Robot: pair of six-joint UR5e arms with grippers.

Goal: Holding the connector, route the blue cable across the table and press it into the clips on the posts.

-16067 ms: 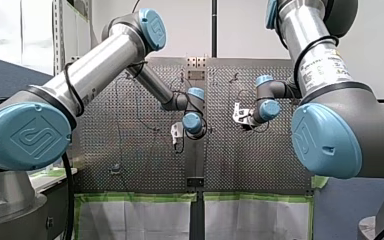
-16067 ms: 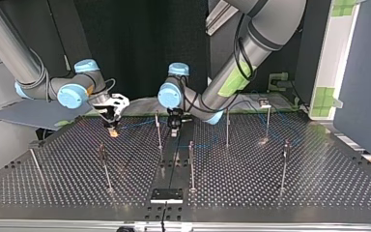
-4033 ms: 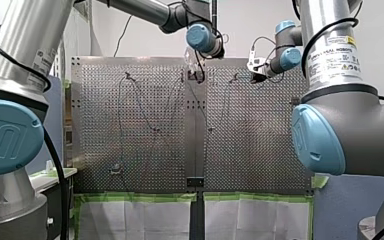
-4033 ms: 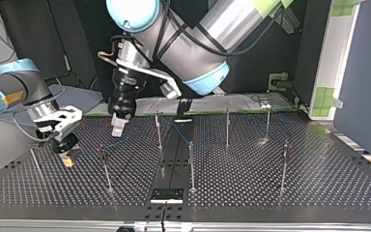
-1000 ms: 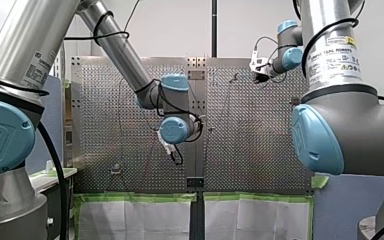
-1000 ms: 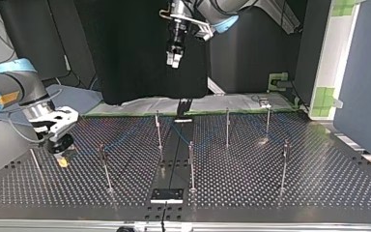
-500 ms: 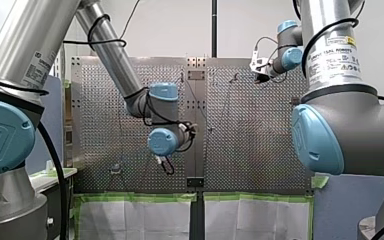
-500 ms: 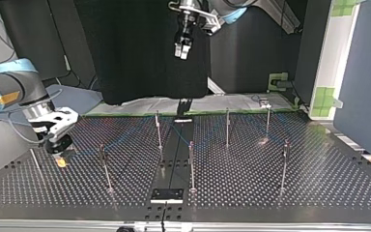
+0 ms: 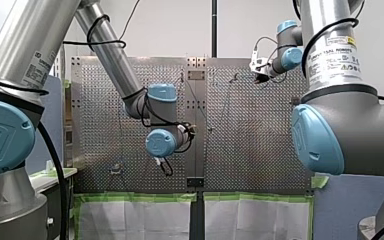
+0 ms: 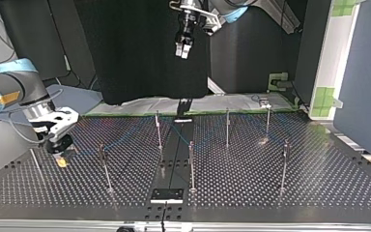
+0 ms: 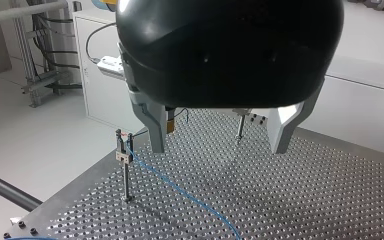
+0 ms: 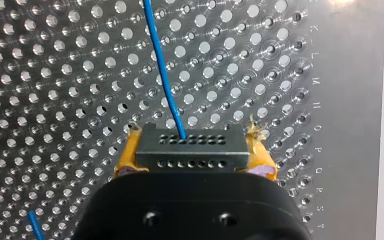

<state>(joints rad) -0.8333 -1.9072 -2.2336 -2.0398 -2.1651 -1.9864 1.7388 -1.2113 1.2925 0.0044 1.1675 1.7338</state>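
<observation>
Yellow-padded right end effector (image 12: 194, 156) clamps a holed grey rectangular connector (image 12: 190, 142).

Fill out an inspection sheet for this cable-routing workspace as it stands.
Surface: perforated table, metal.
Job's things: connector clamped in my right gripper; blue cable leaves it and reaches a clip on one post.
Clutter: nothing loose seen; black plate at the table's edge.
Grippers: my left gripper open, empty, high above the table; my right shut on the connector.
Cables: black cable beside my left arm's base.
Surroundings: green tape on a side panel; white cabinet beyond the table.
</observation>
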